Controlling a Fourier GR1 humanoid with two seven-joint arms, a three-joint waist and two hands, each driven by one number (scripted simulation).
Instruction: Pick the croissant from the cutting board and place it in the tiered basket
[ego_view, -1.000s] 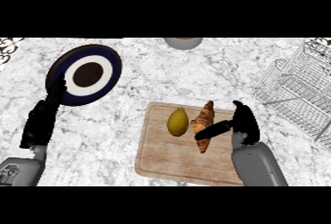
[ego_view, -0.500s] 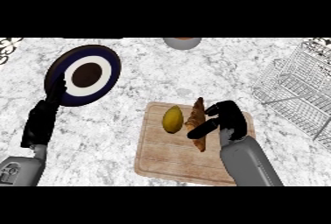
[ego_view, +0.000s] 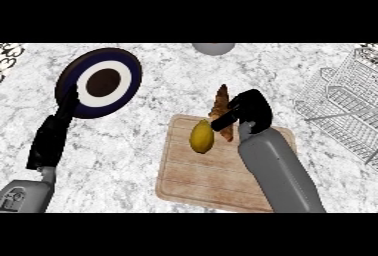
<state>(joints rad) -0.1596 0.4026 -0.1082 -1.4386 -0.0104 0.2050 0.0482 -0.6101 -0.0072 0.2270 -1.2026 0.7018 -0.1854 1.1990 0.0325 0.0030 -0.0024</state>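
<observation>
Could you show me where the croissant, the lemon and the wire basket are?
croissant (ego_view: 221, 100), head view, on its upper end above the right hand (ego_view: 251, 112).
lemon (ego_view: 201, 136), head view, on its middle.
wire basket (ego_view: 336, 102), head view, on its wire wall at the right.

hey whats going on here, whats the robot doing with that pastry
The right robot hand has its fingers curled round the brown croissant, whose tip pokes out past the far edge of the wooden cutting board. A yellow lemon lies on the board just beside it. The white wire tiered basket stands off to the right, and nothing shows in it yet. The left robot hand rests open at the left, below the dark blue and white round plate.
</observation>
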